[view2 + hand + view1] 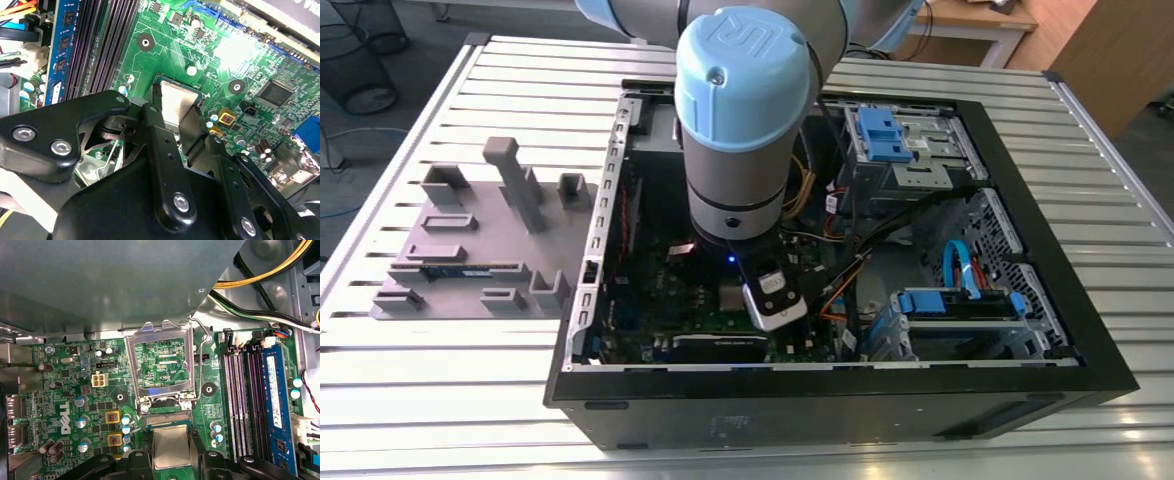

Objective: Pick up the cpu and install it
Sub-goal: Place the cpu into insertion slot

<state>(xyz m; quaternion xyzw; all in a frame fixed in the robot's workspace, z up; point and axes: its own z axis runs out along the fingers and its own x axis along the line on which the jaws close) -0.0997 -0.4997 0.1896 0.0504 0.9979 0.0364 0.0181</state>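
The cpu (170,449) (176,100), a small square chip with a shiny silver top, lies between my two black fingers over the motherboard's socket. My gripper (171,442) (174,112) is shut on it, one finger against each side. A strip of the socket's contact field (167,419) shows just beyond the chip's edge. The metal socket frame (160,335) stands flipped open beside it. I cannot tell whether the chip rests in the socket or hangs just above it. In the exterior view my arm (736,130) reaches down into the open computer case (1014,330).
Dark memory slots (245,400) and a blue memory stick (277,405) run alongside the socket. Yellow and black cables (270,270) cross nearby. A grey tray (467,240) sits on the slatted table at the exterior view's left. Blue drive bays (894,135) fill the case's far side.
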